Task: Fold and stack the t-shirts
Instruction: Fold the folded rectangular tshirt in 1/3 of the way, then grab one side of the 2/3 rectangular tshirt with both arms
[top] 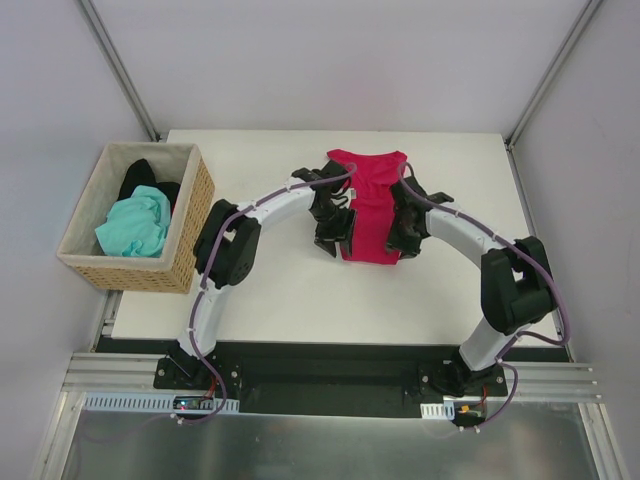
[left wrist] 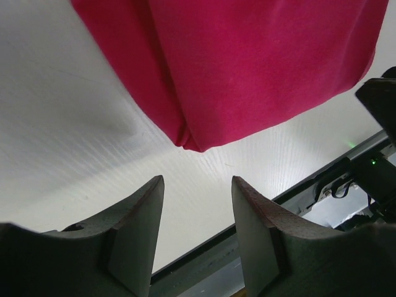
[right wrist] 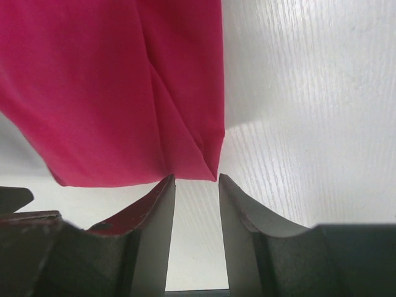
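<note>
White table [top: 280, 300], crimson t-shirt [top: 372, 200] spread as a narrow strip.
Basket [top: 190, 225] well left of it holds mint t-shirt [top: 135, 228], black t-shirt [top: 140, 175]; left gripper [left wrist: 198, 182] and right gripper [right wrist: 197, 179] flank its near corners, jaws parted, empty. Pinch both corners evenly, lift together.

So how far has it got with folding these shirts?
Early days. Done: the crimson shirt lies on the table, its sides apparently folded in to a narrow strip. In hand: the left end effector and right end effector sit open at its near corners, gripping nothing yet, probably ready for the next fold. Left: the mint-green shirt and black shirt lie crumpled in the basket, and nothing is stacked.
</note>
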